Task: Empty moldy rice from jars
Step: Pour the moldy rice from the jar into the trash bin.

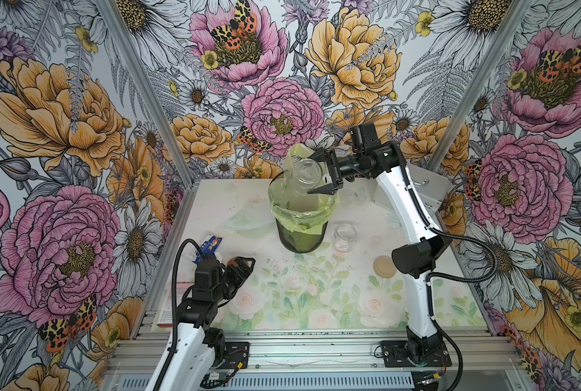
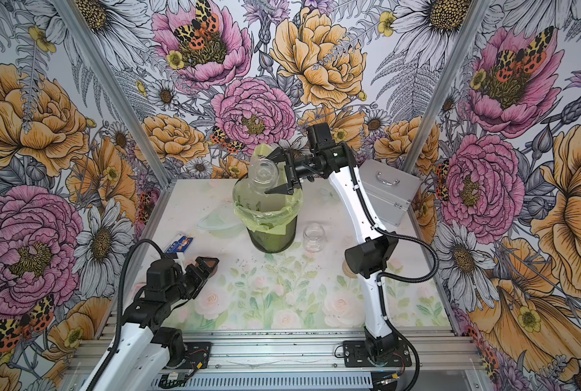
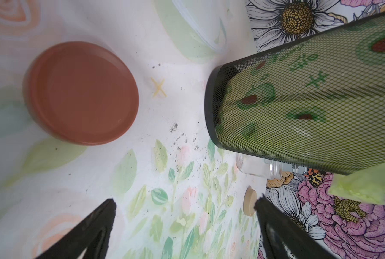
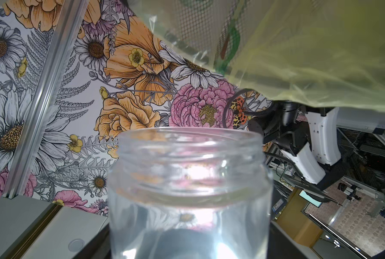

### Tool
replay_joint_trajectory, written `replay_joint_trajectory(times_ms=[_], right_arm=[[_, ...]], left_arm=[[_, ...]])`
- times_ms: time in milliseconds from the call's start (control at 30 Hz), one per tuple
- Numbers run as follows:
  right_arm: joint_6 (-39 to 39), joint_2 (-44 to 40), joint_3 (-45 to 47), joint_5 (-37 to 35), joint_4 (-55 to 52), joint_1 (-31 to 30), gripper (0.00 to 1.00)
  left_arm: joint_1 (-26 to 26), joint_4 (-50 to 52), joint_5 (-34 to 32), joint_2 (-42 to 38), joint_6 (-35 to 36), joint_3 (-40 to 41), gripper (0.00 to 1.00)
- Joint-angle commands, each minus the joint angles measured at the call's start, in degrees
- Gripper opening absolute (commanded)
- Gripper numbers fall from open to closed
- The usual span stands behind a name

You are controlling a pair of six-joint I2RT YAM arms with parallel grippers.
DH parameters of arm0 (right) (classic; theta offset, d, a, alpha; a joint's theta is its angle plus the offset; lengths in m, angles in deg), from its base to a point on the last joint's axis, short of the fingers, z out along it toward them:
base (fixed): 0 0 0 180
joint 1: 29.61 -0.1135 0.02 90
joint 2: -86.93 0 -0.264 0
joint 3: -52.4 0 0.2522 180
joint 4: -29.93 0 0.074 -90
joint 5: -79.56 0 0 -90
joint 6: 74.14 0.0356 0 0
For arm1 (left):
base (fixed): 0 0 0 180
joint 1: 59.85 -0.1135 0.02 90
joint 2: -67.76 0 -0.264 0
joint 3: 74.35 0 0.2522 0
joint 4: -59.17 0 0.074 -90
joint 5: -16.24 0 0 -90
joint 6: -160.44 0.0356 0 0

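1. right claw [image 1: 312, 173] is clenched on the held jar [image 1: 303, 177], one finger on each side of the glass. it comes in from the bin's 3 o'clock side.
2. held jar is tilted above the open top of the mesh bin [image 1: 297, 237], towards the bin's 12 o'clock rim. in the right wrist view its mouth end [image 4: 190, 143] faces the yellow-green bag [image 4: 321, 56], and the glass reads clear through to the wall print.
3. the bag lines the bin and folds over the rim [image 1: 302, 212]. cannot tell what lies inside it.
4. second jar [image 1: 344, 237] stands upright and uncapped on the worktop [image 1: 299, 304], just beside the bin at its 4 o'clock. it also shows in the left wrist view [image 3: 258, 167].
5. beige lid [image 1: 384, 266] lies flat at the second jar's 5 o'clock, close to the right arm's elbow.
6. left claw [image 3: 186, 199] is released, fingers wide apart with nothing between them. it hangs low at the bin's 8 o'clock.
7. copper lid [image 3: 81, 93] lies flat on the worktop right by the left claw.
8. clear plastic bowl [image 1: 248, 225] sits at the bin's 9 o'clock, close to it.
9. silver case [image 2: 389, 191] sits at the bin's 2 o'clock, by the back corner.
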Motion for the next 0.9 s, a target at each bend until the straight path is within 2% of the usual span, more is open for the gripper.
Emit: replay_joint_trajectory(times_ms=[0,267,533,867], right_arm=[[-6.2,-1.0,-1.7,2.5,-0.4,0.7,0.0],[-23.7,-0.4,-1.5,-4.5,-0.2,0.2,0.0],[-40.4,-1.7,-1.3,-12.8,0.7,-0.2,0.0],[-60.9,-8.1,4.0,-24.1,0.7,-5.8,0.0]], left_arm=[[-0.7,-0.9,1.5,2.4,4.0,-3.7,0.99],[-0.7,1.3,4.6,10.0,10.0,-12.0,0.99],[-0.6,4.7,6.8,13.6,13.3,-18.9,0.99],[-0.4,10.2,9.6,19.9,14.7,-28.7,0.99]])
